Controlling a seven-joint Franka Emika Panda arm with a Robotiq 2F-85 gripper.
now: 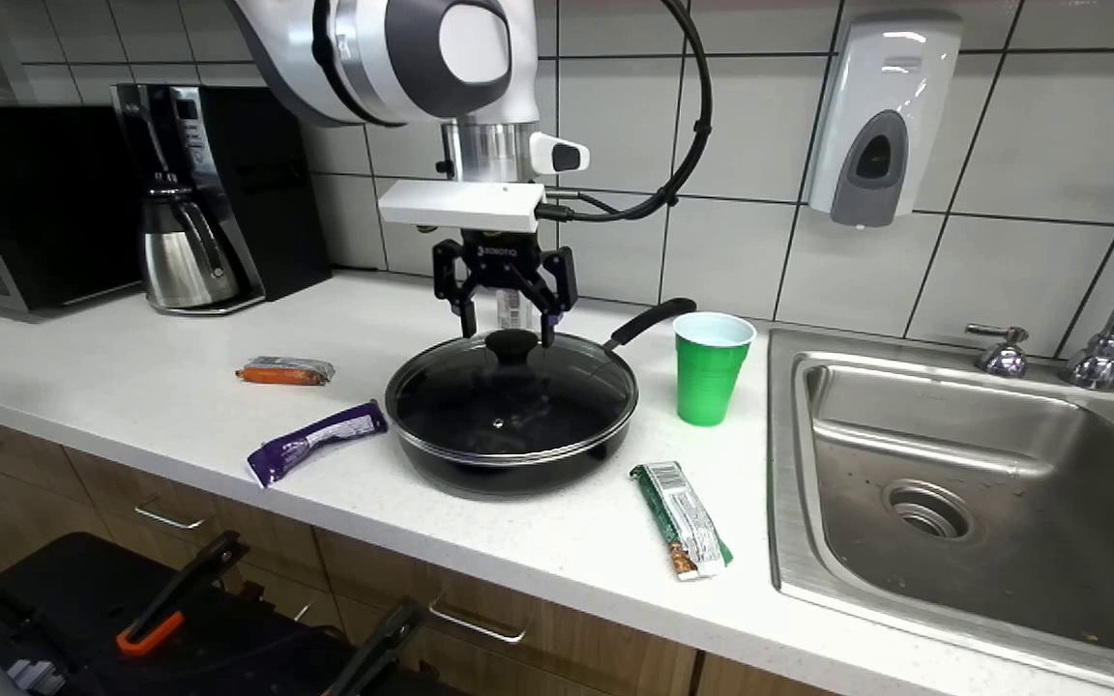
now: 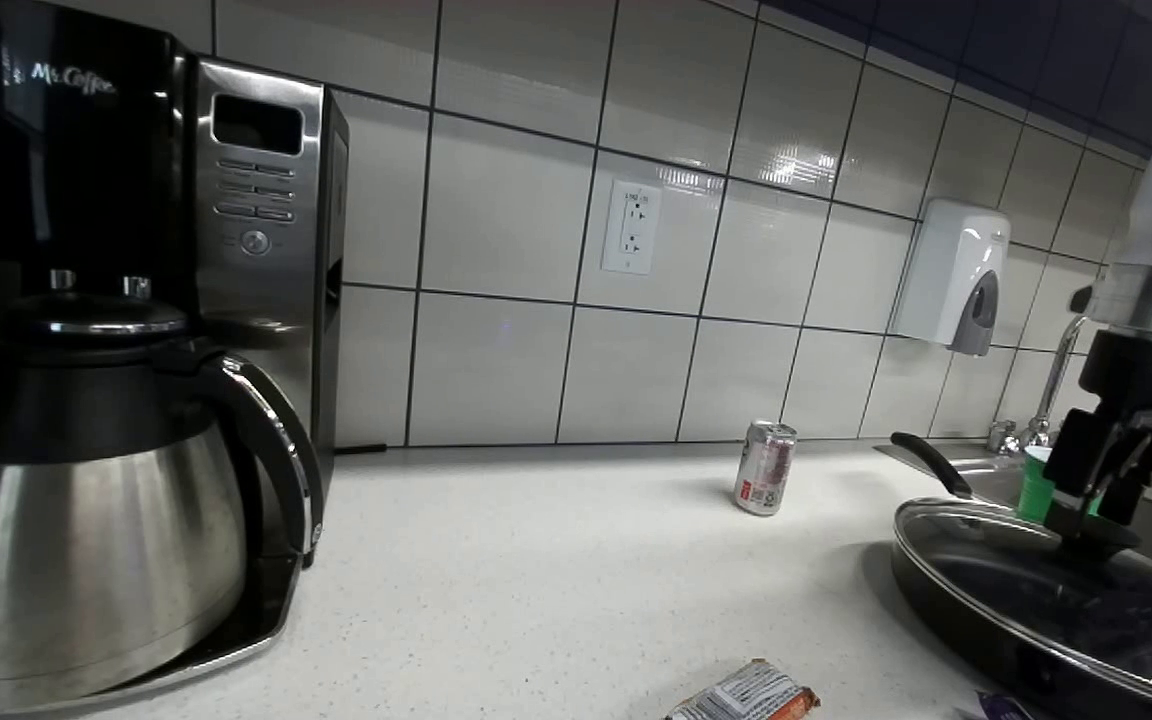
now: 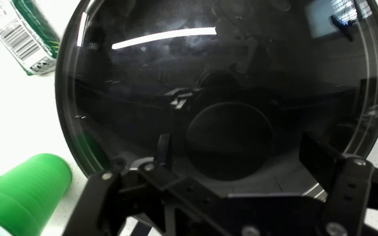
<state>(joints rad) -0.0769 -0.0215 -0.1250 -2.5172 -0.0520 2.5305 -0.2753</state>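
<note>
Gripper [image 1: 508, 333] spread wide, one of its fingers [image 3: 319, 160] to each side of a round black knob [image 1: 512, 349], gaps showing in the wrist view. In an exterior view, the knob tops a glass lid [image 1: 513, 406] covering a black pan [image 1: 509, 478], centre of the frame, on a white worktop [image 1: 131, 358]. Right of it stands a green cup [image 1: 710, 379]; left lies a purple packet [image 1: 317, 443].

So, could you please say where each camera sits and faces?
Exterior view: before the counter, looking down over the pan toward the tiled wall; arm and gripper show.
Exterior view: low near the carafe, facing along the counter; arm and gripper show partly.
Wrist view: on the arm, facing down at the lid; fingers show.
Both exterior views share the wall dispenser.
</note>
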